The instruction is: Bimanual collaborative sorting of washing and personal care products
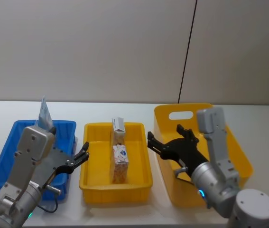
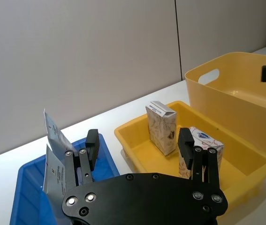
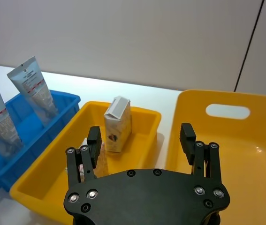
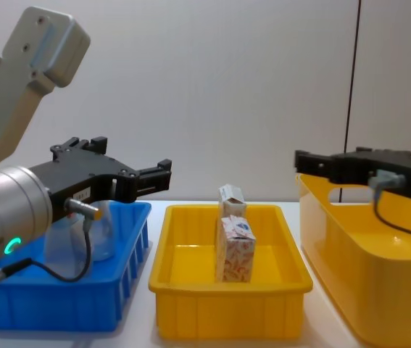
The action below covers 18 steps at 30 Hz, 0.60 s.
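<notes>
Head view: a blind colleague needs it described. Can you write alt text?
Two cartons stand in a shallow yellow tray, between a blue bin holding a pouch and a deep yellow bin. The left gripper, open, hangs above the blue bin's right edge; the right gripper, open, above the deep bin's left edge.

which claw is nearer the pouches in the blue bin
Left. The left claw hovers at the blue bin, by the pouches; the right claw is across the yellow tray.
</notes>
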Tool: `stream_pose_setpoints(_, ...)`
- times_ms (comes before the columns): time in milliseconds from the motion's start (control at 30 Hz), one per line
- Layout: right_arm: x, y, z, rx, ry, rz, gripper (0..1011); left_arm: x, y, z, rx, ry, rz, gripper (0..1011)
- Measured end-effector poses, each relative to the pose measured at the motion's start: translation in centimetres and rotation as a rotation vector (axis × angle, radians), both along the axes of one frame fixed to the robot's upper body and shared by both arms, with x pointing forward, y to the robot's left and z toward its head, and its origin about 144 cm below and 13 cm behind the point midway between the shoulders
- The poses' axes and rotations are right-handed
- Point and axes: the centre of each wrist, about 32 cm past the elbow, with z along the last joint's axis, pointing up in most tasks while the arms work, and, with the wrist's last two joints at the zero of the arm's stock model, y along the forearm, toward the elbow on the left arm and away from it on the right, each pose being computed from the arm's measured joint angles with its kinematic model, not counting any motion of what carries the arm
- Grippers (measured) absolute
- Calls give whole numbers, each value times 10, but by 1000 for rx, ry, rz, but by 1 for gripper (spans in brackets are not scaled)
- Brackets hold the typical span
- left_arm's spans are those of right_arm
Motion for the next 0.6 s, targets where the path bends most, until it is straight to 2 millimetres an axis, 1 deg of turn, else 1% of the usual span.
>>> stream_pose_setpoints(300, 7, 26, 4, 21, 72, -13, 1004, 0, 0, 0, 0, 0, 0, 1001)
stream_pose_setpoints(600, 12, 45, 7, 42, 156, -27, 1004, 0, 0, 0, 0, 0, 0, 1001)
